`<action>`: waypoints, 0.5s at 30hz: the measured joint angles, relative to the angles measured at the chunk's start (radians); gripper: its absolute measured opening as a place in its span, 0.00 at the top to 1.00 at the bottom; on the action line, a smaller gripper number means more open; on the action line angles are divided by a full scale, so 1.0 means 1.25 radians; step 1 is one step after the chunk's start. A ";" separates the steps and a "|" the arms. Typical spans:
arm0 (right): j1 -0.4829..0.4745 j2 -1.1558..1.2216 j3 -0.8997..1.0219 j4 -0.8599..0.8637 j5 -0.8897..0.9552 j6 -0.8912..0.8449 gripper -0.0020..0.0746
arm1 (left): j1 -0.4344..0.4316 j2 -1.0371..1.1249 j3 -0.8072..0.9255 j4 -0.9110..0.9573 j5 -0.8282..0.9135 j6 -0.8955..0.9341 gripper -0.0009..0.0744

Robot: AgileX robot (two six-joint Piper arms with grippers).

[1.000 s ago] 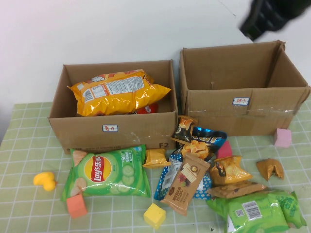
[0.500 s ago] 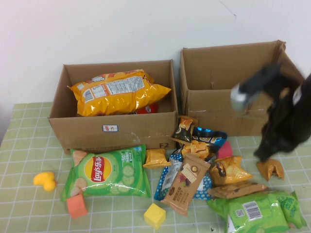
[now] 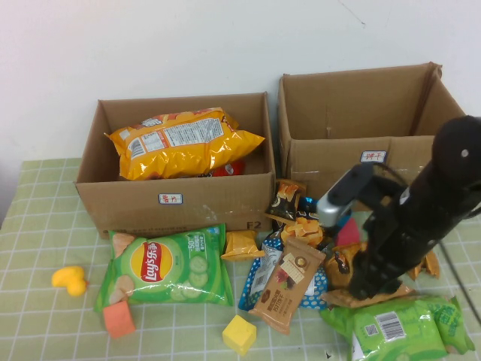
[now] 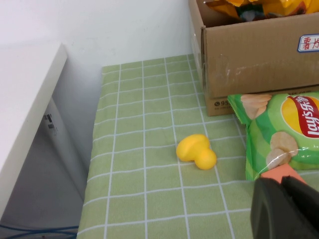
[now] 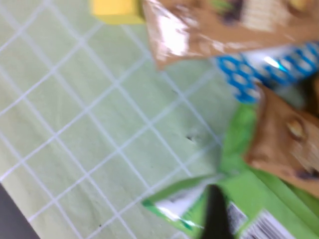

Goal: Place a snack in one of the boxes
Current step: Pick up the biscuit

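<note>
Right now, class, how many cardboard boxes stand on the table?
2: the left box holds a yellow chip bag; the right box stands beside it, behind the right gripper. The left gripper hangs elsewhere.

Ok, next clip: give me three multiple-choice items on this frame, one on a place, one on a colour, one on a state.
1. Where is the right gripper?
A. inside the right box
B. low over the snack pile
C. beside the yellow duck

2. What colour is the Lay's bag before the left box?
A. green
B. red
C. blue

3. The right box appears:
A. taped shut
B. full of chip bags
C. open, nothing seen inside

Key: B, it hangs above packets near the table's front; A, its wrapper is green; C, only bare cardboard shows. The left gripper hangs in the air, out of the high view.
</note>
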 joint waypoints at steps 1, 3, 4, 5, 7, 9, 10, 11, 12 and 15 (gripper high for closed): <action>0.007 0.001 0.000 0.012 -0.002 -0.028 0.40 | 0.000 0.000 0.000 0.000 0.000 0.000 0.99; 0.022 0.004 0.000 0.022 -0.003 -0.093 0.28 | 0.000 0.000 0.000 0.000 0.000 0.000 0.99; 0.031 0.007 0.000 0.026 -0.003 -0.129 0.24 | 0.000 0.000 0.000 0.000 0.000 0.000 0.99; 0.036 0.009 0.000 0.028 -0.005 -0.157 0.21 | 0.000 0.000 0.000 0.000 0.000 0.000 0.99; 0.047 0.020 0.000 0.030 -0.013 -0.211 0.19 | 0.000 0.000 0.000 0.000 0.000 0.000 0.99; 0.052 0.035 0.000 0.023 -0.034 -0.232 0.18 | 0.000 0.000 0.000 0.000 0.000 0.000 0.99; 0.052 0.044 0.000 0.015 -0.043 -0.235 0.18 | 0.000 0.000 0.000 0.000 0.000 0.000 0.99; 0.052 0.055 0.000 0.007 -0.054 -0.235 0.18 | 0.000 0.000 0.000 0.000 0.000 0.000 0.99; 0.052 0.066 0.000 -0.008 -0.065 -0.235 0.18 | 0.000 0.000 0.000 0.000 0.000 0.000 0.99; 0.052 0.098 0.000 -0.064 -0.096 -0.214 0.18 | 0.000 0.000 0.000 0.000 0.000 0.000 0.99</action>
